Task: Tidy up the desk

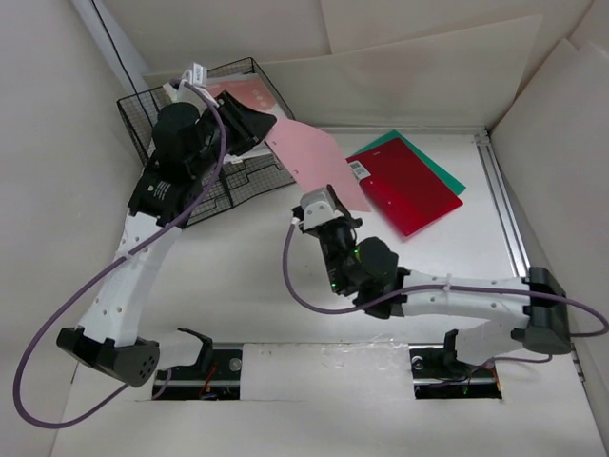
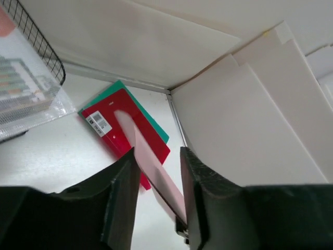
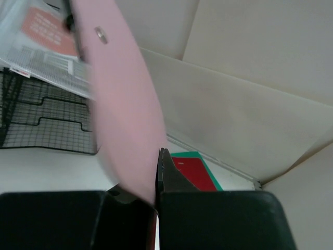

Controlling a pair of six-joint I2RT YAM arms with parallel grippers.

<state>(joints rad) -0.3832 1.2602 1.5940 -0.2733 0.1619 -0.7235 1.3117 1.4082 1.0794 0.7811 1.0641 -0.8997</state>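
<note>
A pink folder [image 1: 314, 157] hangs tilted above the white desk [image 1: 238, 276], between both arms. My right gripper [image 1: 319, 205] is shut on its near lower edge; in the right wrist view the pink folder [image 3: 119, 104] rises from the closed jaws of the right gripper [image 3: 157, 172]. My left gripper [image 1: 257, 124] stands open at the folder's far end. In the left wrist view the pink folder [image 2: 140, 140] runs edge-on through the left gripper [image 2: 158, 161], close to the right finger. A red folder [image 1: 409, 186] lies on a green folder [image 1: 455, 181] at the back right.
A black wire basket [image 1: 143, 105] at the back left holds papers in a clear sleeve [image 2: 26, 88]. A metal rail [image 1: 504, 209] runs along the desk's right edge. Upright white boards close in the back and sides.
</note>
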